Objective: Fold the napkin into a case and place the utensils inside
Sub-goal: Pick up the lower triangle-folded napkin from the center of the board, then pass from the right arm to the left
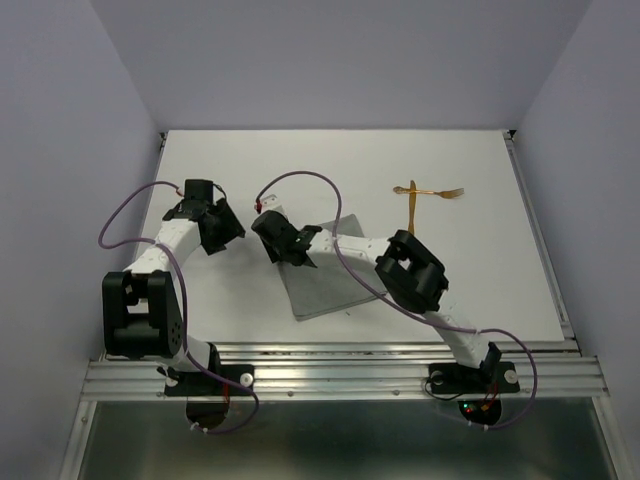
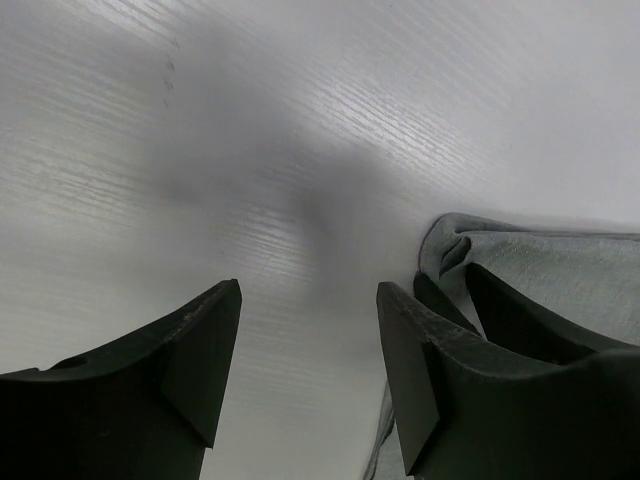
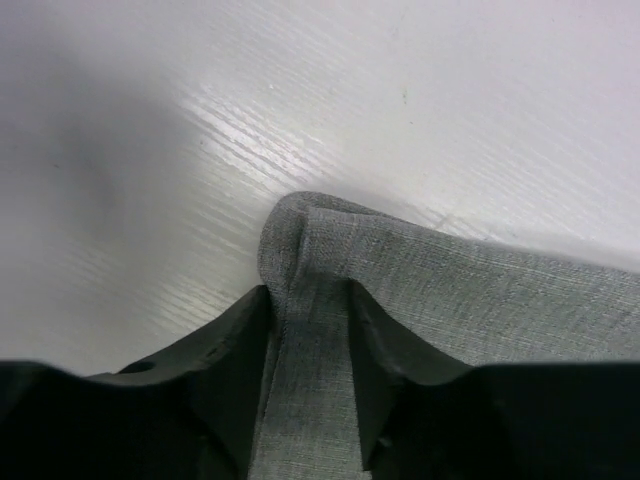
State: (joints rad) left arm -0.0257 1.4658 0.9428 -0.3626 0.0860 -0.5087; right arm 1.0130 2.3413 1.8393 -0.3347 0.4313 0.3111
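Note:
The grey napkin (image 1: 325,285) lies partly folded on the white table (image 1: 300,170), under the right arm. My right gripper (image 1: 272,243) is closing on a bunched corner fold at the napkin's left end; the right wrist view shows the cloth (image 3: 480,300) between the still parted fingers (image 3: 225,350). My left gripper (image 1: 236,228) is open and empty just left of that corner, over bare table. In the left wrist view the napkin (image 2: 560,265) and the right gripper's fingers (image 2: 510,315) show beside it. The two golden utensils (image 1: 412,205) lie crossed at the back right, the fork (image 1: 447,192) pointing right.
Purple cables (image 1: 300,178) loop over both arms. A metal rail (image 1: 350,365) runs along the table's near edge. Walls close in the back and both sides.

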